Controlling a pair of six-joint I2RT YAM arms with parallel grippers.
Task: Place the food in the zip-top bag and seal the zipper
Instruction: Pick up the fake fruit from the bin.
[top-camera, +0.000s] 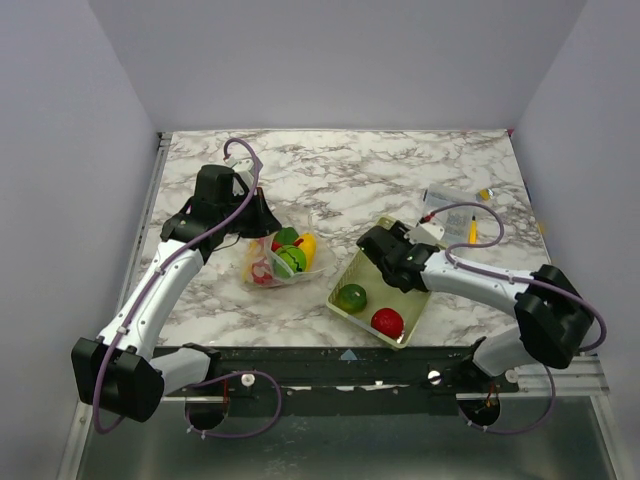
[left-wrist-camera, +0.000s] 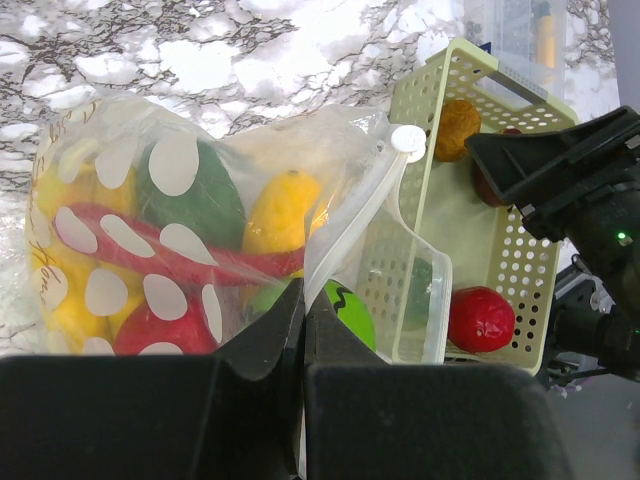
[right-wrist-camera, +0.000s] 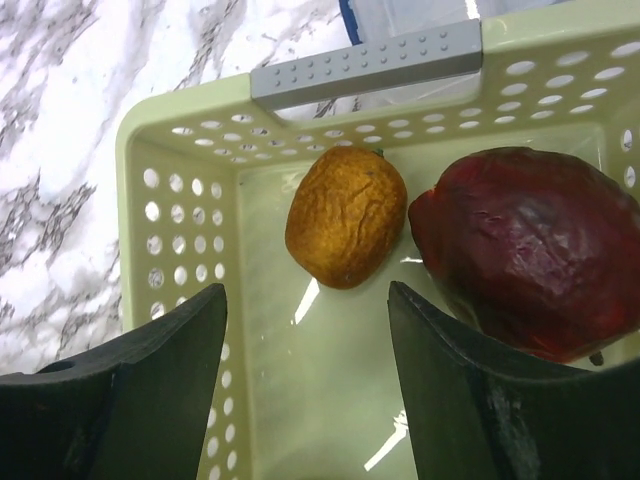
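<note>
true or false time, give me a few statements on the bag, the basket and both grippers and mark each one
1. The right gripper hangs open over the basket. True.
2. The basket is empty. False: it holds an orange-brown piece, a dark red piece, a green piece and a red piece.
3. The left gripper is shut on the zip-top bag. True.
4. The zip-top bag holds no food. False: a yellow piece and others show through its plastic.
5. The right gripper grips the dark red piece. False: its jaws stand apart with nothing held between them.
</note>
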